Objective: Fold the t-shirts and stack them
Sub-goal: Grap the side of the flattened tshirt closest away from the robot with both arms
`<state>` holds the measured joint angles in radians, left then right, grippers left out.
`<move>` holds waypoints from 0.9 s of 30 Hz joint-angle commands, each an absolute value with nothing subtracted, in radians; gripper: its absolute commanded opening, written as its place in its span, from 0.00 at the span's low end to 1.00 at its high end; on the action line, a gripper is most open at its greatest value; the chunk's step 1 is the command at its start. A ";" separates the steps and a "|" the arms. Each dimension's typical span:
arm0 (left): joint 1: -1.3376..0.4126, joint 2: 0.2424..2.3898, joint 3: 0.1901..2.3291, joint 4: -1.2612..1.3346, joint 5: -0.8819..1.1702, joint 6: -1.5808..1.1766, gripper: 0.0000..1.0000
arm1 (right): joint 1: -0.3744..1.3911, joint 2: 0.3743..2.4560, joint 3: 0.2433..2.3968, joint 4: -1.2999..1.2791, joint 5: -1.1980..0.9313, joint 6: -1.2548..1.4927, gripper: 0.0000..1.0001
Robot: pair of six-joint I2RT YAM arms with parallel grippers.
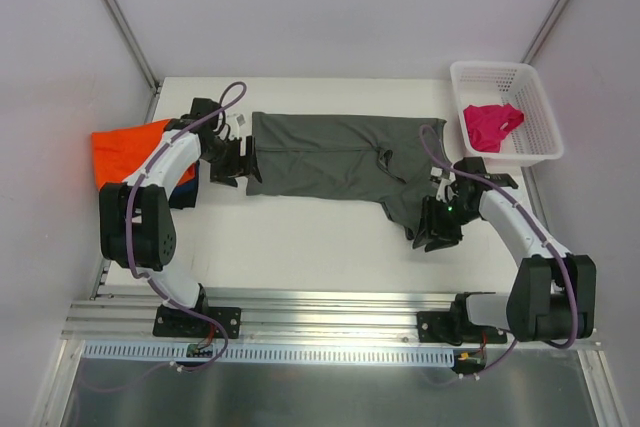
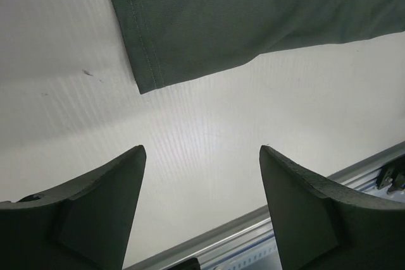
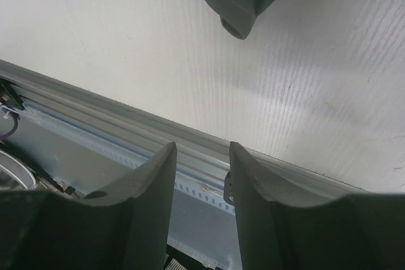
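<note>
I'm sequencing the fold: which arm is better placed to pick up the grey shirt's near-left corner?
Left. The left gripper, open, sits beside the grey t-shirt at its near-left corner, which lies just ahead of it in the wrist view. The right gripper is at the shirt's opposite end.

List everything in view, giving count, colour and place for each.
grey t-shirt: 1, dark grey, spread flat mid-table
orange t-shirt: 1, bright orange, folded at the table's left edge
navy t-shirt: 1, dark navy, against the orange one, mostly hidden by the left arm
pink t-shirt: 1, magenta, crumpled in the basket
basket: 1, white lattice, far right corner
table: 1, white
rail: 1, aluminium, along the near edge
left gripper: 1, black, open, empty, at the grey t-shirt's left end
right gripper: 1, black, open, empty, at its right near corner
</note>
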<state>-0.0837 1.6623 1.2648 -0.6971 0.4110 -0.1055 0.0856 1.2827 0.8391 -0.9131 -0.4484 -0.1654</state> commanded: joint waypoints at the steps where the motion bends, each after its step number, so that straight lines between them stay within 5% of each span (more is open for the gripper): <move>1: -0.083 1.651 1.292 -0.701 0.457 -0.133 0.74 | 0.095 1.308 0.833 -0.862 -0.423 -0.138 0.43; 27: -0.040 1.703 1.347 -0.703 0.479 -0.130 0.77 | 0.144 1.569 0.994 -0.761 -0.334 -0.153 0.31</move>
<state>-0.0521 1.6943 1.3079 -0.6933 0.4438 -0.1196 0.1280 1.5742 0.9649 -0.7422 -0.3447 -0.1501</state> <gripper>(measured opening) 0.770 0.313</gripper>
